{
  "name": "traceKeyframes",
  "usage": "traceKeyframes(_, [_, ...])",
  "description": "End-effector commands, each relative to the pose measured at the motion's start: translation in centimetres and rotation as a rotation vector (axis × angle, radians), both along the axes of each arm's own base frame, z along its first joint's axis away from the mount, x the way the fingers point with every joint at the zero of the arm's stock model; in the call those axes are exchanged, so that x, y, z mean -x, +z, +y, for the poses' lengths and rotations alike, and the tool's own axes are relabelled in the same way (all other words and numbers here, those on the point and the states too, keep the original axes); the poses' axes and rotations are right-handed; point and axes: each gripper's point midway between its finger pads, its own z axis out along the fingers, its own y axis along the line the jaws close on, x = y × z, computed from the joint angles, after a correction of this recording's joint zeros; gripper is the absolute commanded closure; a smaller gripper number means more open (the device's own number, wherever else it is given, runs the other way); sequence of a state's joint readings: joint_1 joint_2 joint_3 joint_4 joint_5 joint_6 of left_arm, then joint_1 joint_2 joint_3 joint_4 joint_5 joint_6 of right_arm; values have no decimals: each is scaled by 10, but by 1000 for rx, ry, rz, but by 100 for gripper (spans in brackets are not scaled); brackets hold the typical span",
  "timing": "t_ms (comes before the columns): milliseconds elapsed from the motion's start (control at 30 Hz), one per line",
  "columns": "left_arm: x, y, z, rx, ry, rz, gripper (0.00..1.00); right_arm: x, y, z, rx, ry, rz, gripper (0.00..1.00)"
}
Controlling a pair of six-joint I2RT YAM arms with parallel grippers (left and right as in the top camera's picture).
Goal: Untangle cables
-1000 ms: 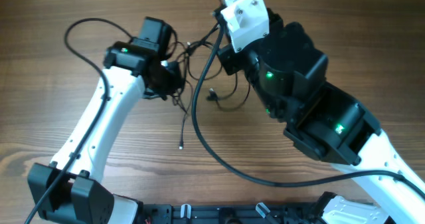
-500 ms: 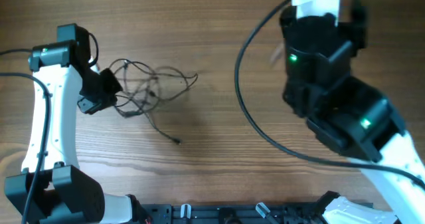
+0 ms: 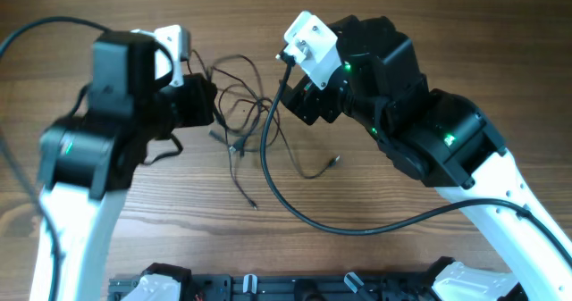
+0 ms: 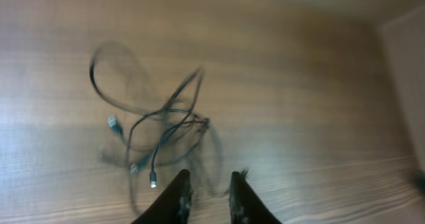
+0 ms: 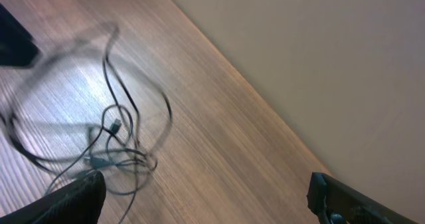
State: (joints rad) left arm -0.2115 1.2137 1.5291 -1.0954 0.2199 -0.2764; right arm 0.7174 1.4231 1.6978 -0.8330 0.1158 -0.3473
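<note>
Tangle between 2 grippers, knot not yet undone.
The cables lay bunched on the table between both arms. My right gripper hung wide open. The left gripper had its jaws nearly together, and I couldn't tell if it held a strand. A hard pull risked tightening the knot or snagging the thick arm cable.

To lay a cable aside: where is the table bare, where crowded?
Bare: the far-right corner of the wooden table; the front strip between the left arm and the thick black cable. Crowded: the centre, with the thin black cables.
</note>
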Motion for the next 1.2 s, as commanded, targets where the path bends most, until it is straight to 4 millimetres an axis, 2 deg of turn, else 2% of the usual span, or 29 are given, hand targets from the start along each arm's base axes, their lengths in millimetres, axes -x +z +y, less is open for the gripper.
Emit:
traceKeyframes(0, [31,64,-14,99,-114,-223,58,-2,6,3,1,12,-24,0])
traceKeyframes(33, [39,76,-18,122,-146,-266,35,-3,7,3,-2,12,-27,0])
traceKeyframes(100, [46,81,-17,127,-149,-286,20,-3,7,3,-2,12,-27,0])
traceKeyframes(133, [47,77,-15,121,-138,-269,17,-3,7,3,-3,12,-25,0])
traceKeyframes(167, [46,69,-9,96,-110,-238,20,-1,5,5,-8,21,-16,1])
traceKeyframes(233, [35,43,24,13,113,-135,29,3,-5,16,-41,60,44,0])
traceKeyframes(267, [31,35,39,-19,212,-101,30,4,-17,24,-47,79,91,0])
traceKeyframes(300, [28,20,68,-70,417,-39,33,-2,-41,31,-15,79,147,0])
traceKeyframes(333, [27,16,73,-80,457,-22,33,-6,-54,34,5,76,172,0])
traceKeyframes(400, [24,9,73,-93,462,4,33,-19,-89,45,55,72,235,0])
traceKeyframes(500, [26,-1,74,-116,460,51,28,-39,-162,63,153,70,345,0])
traceKeyframes(567, [32,-7,75,-131,458,83,26,-50,-244,73,252,62,465,0])
traceKeyframes(700, [35,-9,76,-139,457,99,24,-53,-310,75,326,56,555,1])
traceKeyframes(733, [35,-9,76,-138,456,100,24,-55,-320,75,332,53,564,0])
traceKeyframes(833, [35,-10,73,-128,446,104,24,-61,-334,75,330,42,571,0])
traceKeyframes(933, [36,-10,71,-121,439,107,24,-69,-335,73,294,29,577,1])
traceKeyframes(967, [36,-10,71,-121,439,108,24,-73,-334,72,273,10,579,7])
traceKeyframes(1033, [36,-10,70,-115,434,110,24,-77,-333,72,235,-11,591,28])
traceKeyframes(1167, [36,-10,67,-106,424,114,24,-79,-338,70,183,-37,636,35])
